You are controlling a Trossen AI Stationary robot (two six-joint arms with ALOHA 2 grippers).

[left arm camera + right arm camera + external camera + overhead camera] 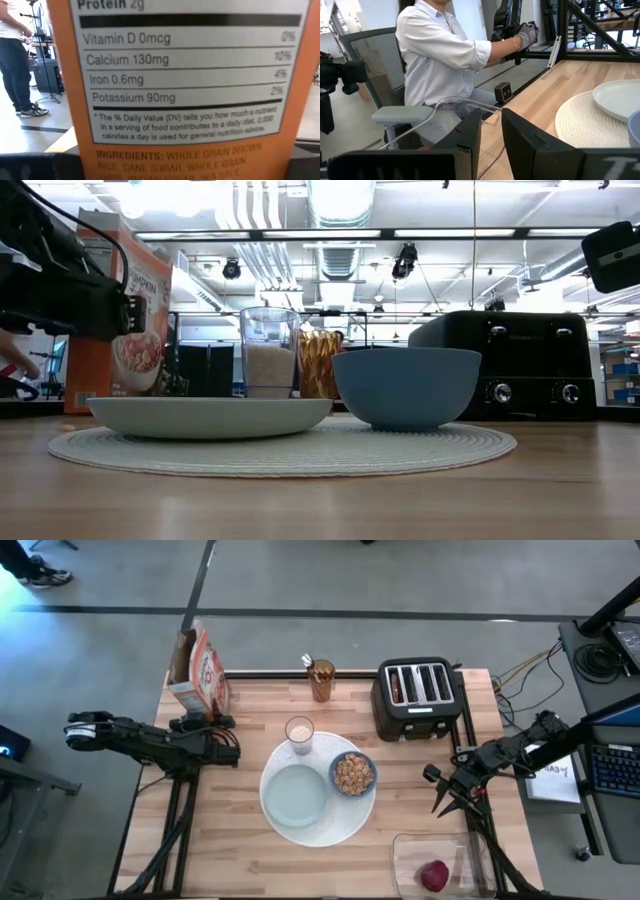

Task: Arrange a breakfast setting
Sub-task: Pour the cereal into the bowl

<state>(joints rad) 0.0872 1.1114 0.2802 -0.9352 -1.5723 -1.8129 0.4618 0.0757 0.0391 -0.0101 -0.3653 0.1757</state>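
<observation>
Left end effector (pixel 218 723) at bench's left edge, part open at cereal box's middle. Right end effector (pixel 447 802) near right edge, fingers parted narrowly, holding nothing. Glass of pale grains (pixel 299 733) mid-bench, touching large round white plate (pixel 315 828) rim: rigid, slick, breakable; grip mid-wall, keep upright.

Light: bright, from long ceiling lamps (pixel 300 232) in the low view.
Glare: white glow around those lamps.
Shadows: soft and faint on the table (pixel 250 850).
Blur: cereal box (pixel 185 85) very close in the left wrist view, small print fuzzy lower down.
Focus: fingers (pixel 470 135) near the right wrist camera maybe a bit soft.
</observation>
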